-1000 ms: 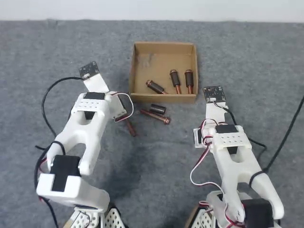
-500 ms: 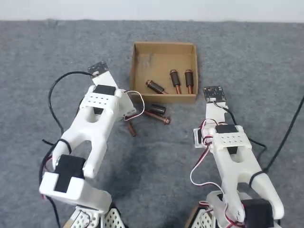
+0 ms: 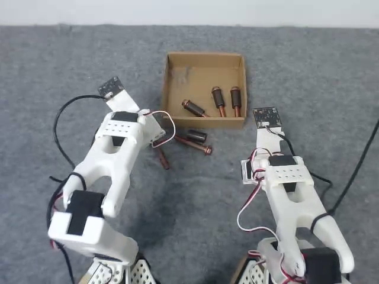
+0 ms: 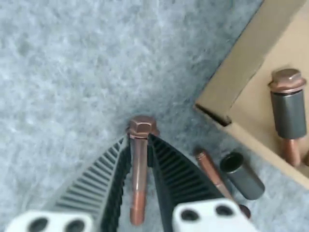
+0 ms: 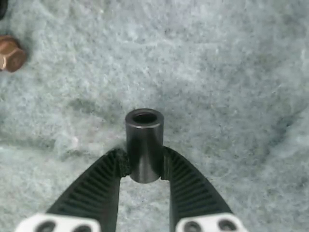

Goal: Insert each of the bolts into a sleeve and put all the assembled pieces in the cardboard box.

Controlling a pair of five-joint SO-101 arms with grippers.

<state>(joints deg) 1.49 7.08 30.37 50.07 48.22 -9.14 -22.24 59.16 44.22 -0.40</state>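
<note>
Grey felt-covered desk (image 3: 331, 77) with two white arms mounted along its near edge. The left arm (image 3: 109, 160) extends toward the desk's middle, and the right arm (image 3: 287, 183) stands beside it, nearer the right edge. The cardboard box (image 3: 204, 122) sits open near the far edge at mid-width and holds three assembled pieces (image 3: 218, 99), each a bolt seated in a sleeve, lying by its near wall. The left gripper (image 4: 138, 145) is clenched on a copper bolt (image 4: 138, 169), held along the shank with the hexagonal head projecting past the fingertips, off the box's near-left corner. The right gripper (image 5: 143, 159) grasps a dark sleeve (image 5: 144, 137) by the end nearer the wrist, its open bore pointing away, over bare felt. Just outside the box's near wall, a loose bolt (image 3: 194, 144) and a loose sleeve (image 3: 197, 136) lie side by side on the desk. Whether they touch cannot be told.
</note>
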